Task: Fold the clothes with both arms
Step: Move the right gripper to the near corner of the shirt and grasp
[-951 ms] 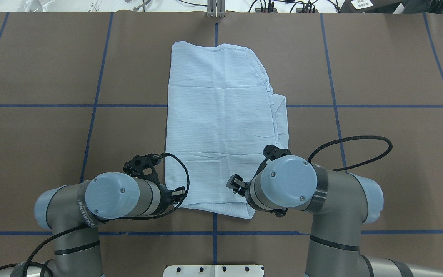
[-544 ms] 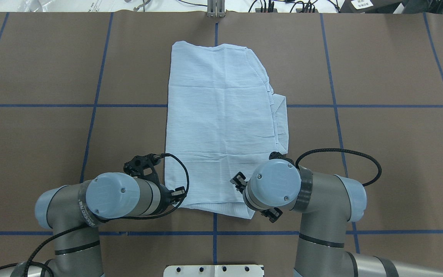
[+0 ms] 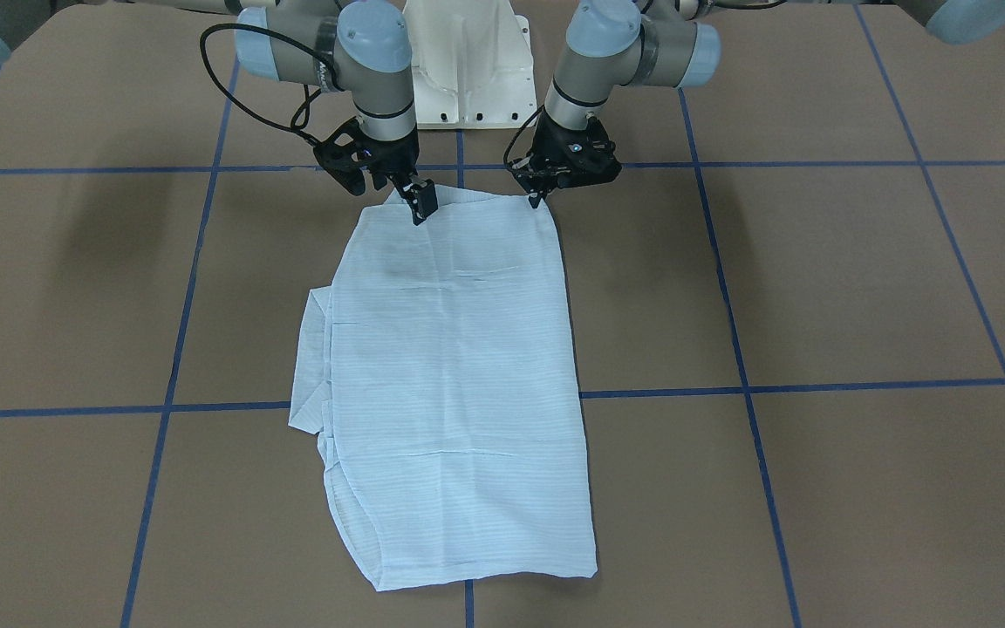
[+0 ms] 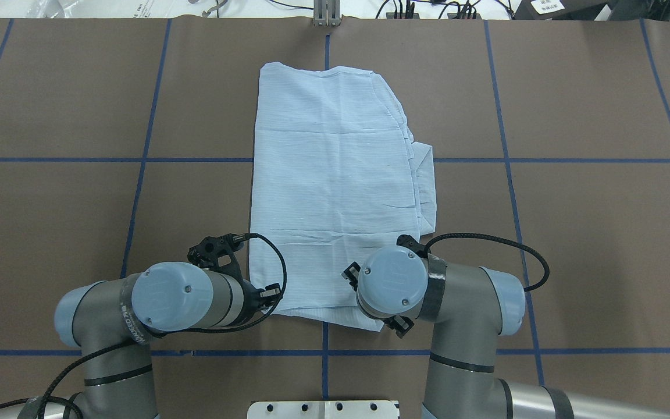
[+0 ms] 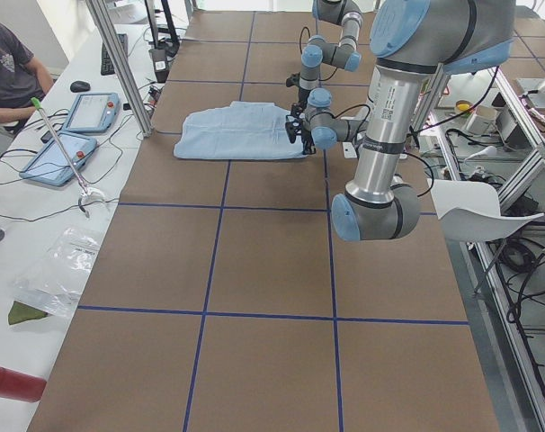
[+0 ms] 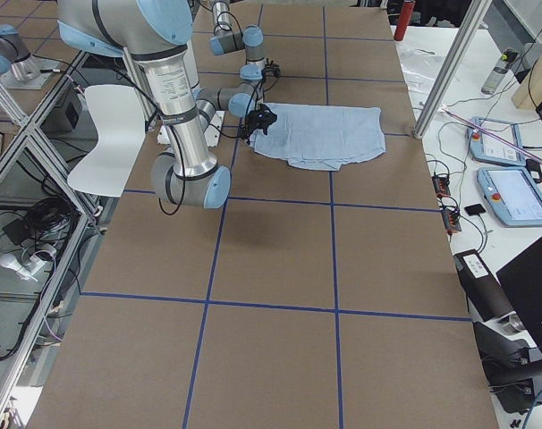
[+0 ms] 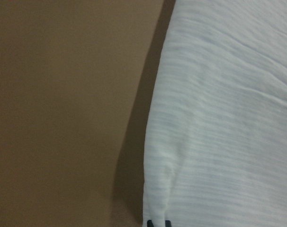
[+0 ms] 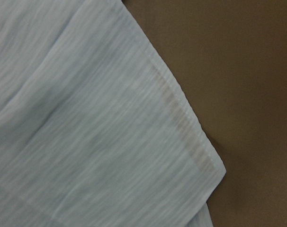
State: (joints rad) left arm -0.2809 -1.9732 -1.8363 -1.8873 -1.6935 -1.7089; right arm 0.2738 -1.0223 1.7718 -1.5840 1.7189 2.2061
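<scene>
Pale blue, finely striped cloth lay flat at the middle of the brown counter (image 4: 573, 233). This was the shirt (image 4: 335, 192), folded into a long band that ran from the robot's side toward the far edge. On its right side some lower layers stuck out past the top layer.

The left pincer (image 3: 537, 199) was at the near left corner of the shirt. In the left wrist view its two dark fingertips (image 7: 150, 223) stood close together with a raised ridge of cloth going in between them, so it was closed on the shirt's edge.

The right pincer (image 3: 420, 202) pointed down over the near right corner, low above the cloth and perhaps touching it. Its wrist view showed only the hemmed corner and the bare counter beside it. This pincer stood wide open and held nothing.
</scene>
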